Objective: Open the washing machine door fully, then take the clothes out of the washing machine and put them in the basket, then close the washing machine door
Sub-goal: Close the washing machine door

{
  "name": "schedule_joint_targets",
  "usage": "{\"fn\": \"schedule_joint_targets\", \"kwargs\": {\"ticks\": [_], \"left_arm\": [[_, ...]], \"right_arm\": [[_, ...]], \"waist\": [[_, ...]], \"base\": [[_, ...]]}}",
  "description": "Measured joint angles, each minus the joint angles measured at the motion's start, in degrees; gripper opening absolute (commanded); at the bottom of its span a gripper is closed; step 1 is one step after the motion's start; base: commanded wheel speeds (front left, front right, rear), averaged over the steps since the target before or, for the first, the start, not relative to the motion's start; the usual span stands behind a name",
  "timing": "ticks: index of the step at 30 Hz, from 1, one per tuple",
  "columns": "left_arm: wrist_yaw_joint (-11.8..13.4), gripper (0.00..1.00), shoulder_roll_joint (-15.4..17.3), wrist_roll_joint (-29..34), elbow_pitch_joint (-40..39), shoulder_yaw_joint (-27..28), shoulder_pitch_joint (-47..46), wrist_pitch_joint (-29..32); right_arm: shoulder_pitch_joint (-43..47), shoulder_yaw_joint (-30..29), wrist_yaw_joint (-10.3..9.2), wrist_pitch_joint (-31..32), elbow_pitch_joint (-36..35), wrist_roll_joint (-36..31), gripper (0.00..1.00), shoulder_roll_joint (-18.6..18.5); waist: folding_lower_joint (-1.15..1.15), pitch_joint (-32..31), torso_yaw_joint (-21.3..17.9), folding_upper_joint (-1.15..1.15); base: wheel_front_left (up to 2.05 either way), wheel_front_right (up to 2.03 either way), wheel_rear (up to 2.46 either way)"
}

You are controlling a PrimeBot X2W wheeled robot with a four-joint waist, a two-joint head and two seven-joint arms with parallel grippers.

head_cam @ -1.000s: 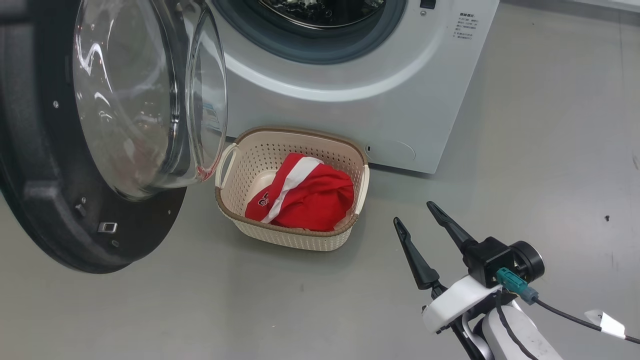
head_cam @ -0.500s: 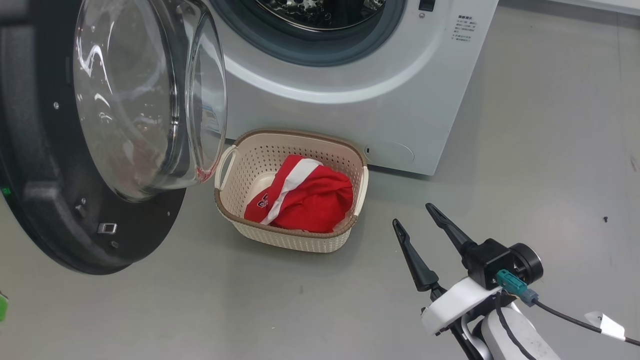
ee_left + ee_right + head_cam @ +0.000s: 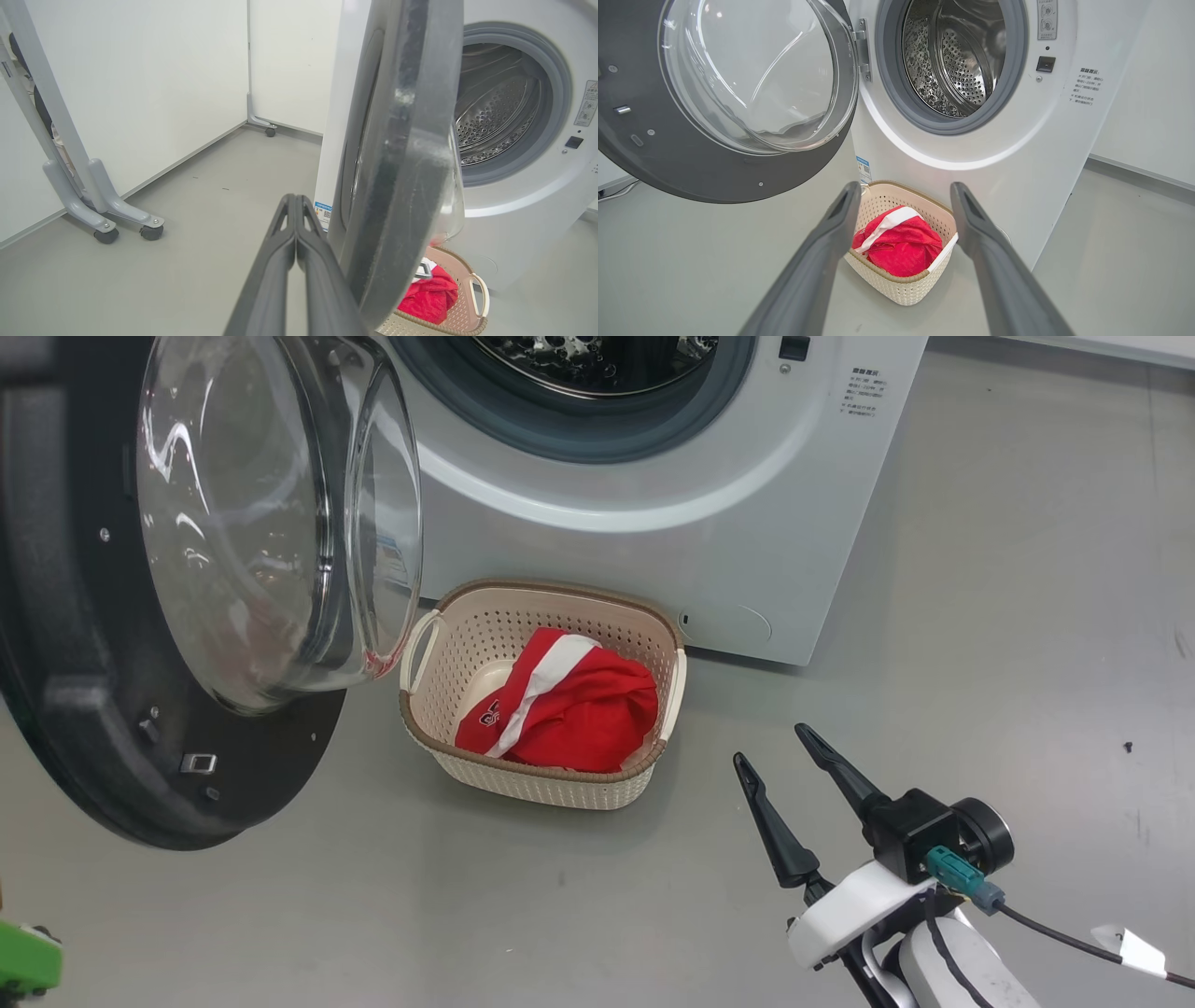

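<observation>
Grey floor (image 3: 980,616) — right gripper (image 3: 770,743) hovers above it, jaws spread, empty; left gripper (image 3: 295,198) pinched closed beside washing machine door (image 3: 402,140)

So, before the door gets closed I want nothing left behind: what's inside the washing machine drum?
The drum shows bare perforated steel, no fabric. Its lowest front part is hidden behind the grey rubber ring.

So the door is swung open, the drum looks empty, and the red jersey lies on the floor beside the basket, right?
No: the red jersey lies inside the basket, not beside it, as the right wrist view shows. The door is swung open and the drum looks empty.
</observation>
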Motion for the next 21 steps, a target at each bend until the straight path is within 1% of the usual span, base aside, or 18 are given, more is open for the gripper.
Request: {"fn": "schedule_joint_targets", "kwargs": {"ticks": [3,4,5,6,7,8,13,21], "left_arm": [[0.0,0.0,-0.1,0.2,0.9,-0.2,0.7,-2.4],[0.0,0.09,-0.2,0.2,1.1,-0.3,0.9,-3.1],[0.0,0.42,-0.2,0.2,1.4,-0.5,0.9,-3.8],[0.0,0.71,-0.3,0.2,1.7,-0.6,1.0,-4.5],[0.0,0.98,-0.3,0.2,2.0,-0.7,1.0,-5.1],[0.0,1.0,-0.4,0.2,2.2,-0.9,1.0,-5.6],[0.0,1.0,-1.8,0.0,4.0,-0.1,1.0,-8.4],[-0.1,1.0,-1.8,0.0,5.4,-1.4,1.2,-9.9]], "right_arm": [[0.2,0.0,0.0,0.0,0.0,0.1,1.0,0.0],[0.2,0.0,0.0,0.0,0.0,0.1,1.0,0.0],[0.2,0.0,0.0,0.0,0.0,0.1,1.0,0.0],[0.2,0.0,0.0,0.0,0.0,0.1,1.0,0.0],[0.2,0.0,0.0,0.0,0.0,0.1,1.0,0.0],[0.2,0.0,0.0,0.0,0.0,0.1,1.0,0.0],[0.2,0.0,0.0,0.0,-0.1,0.1,1.0,0.1],[0.3,0.0,-0.01,0.0,-0.3,0.1,1.0,0.1]], "waist": [[0.0,0.0,0.0,0.0],[0.0,0.0,-0.1,0.0],[0.0,0.0,-0.1,0.0],[0.0,0.0,-0.1,0.0],[0.0,0.0,-0.1,0.0],[0.0,0.0,-0.1,0.0],[0.0,0.1,-0.2,0.0],[0.0,0.2,-0.3,0.0]], "base": [[0.0,0.0,0.0],[0.0,0.0,0.0],[0.0,0.0,0.0],[0.0,0.0,0.0],[0.0,0.0,0.0],[0.0,0.0,0.0],[0.0,0.0,0.0],[0.0,0.0,0.0]]}}
